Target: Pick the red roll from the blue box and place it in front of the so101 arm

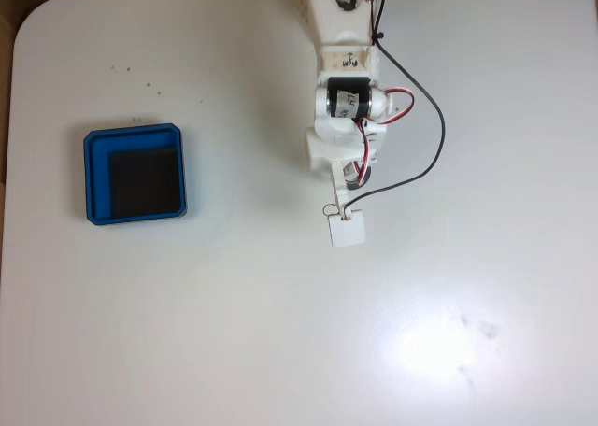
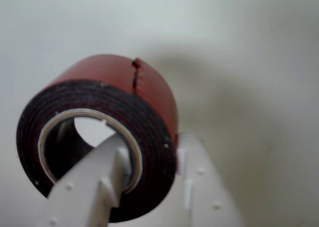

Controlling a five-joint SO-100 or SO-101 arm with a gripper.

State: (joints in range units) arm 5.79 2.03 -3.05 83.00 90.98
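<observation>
Red roll point(image 2: 99, 132): clamped in the gripper point(image 2: 149, 187), one white finger point(image 2: 89, 187) through its core, the other against its outer rim, above the white bench point(image 2: 249, 48). Blue box point(image 1: 135, 175): black floor bare, well apart to the left of the gripper in the fixed view. So101 arm point(image 1: 344, 99): reaches down from the top edge.

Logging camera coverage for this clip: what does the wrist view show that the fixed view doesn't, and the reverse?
Wrist view: the red roll, close up, with one gripper finger through its core and the other against its outer rim, a torn tape end on top.
Fixed view: the blue box with only its black floor showing, far left of the so101 arm, and the arm's wires.
Both: the bare white table.
</observation>
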